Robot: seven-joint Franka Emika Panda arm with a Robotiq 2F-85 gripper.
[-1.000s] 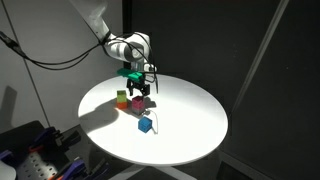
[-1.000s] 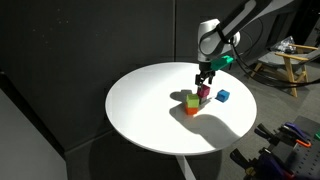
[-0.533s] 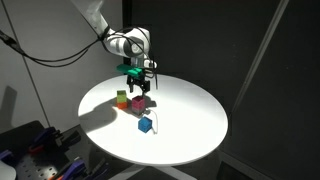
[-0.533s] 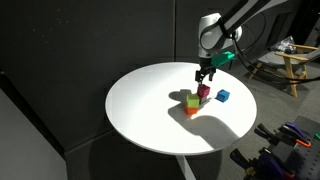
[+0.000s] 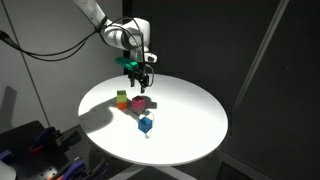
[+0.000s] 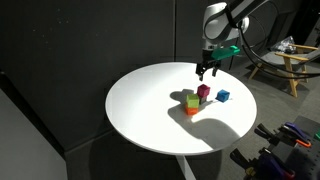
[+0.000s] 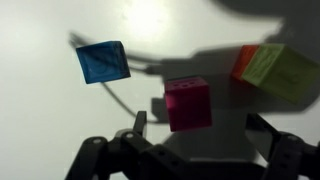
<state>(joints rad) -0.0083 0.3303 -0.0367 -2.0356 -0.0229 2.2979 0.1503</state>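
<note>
— Gripper status?
— Wide open, empty, hanging above the white table.
— Magenta cube?
— On the table directly below. In the wrist view it sits near the centre, in line between the jaws.

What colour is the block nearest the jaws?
The block is magenta pink; the wrist view shows it best.
</note>
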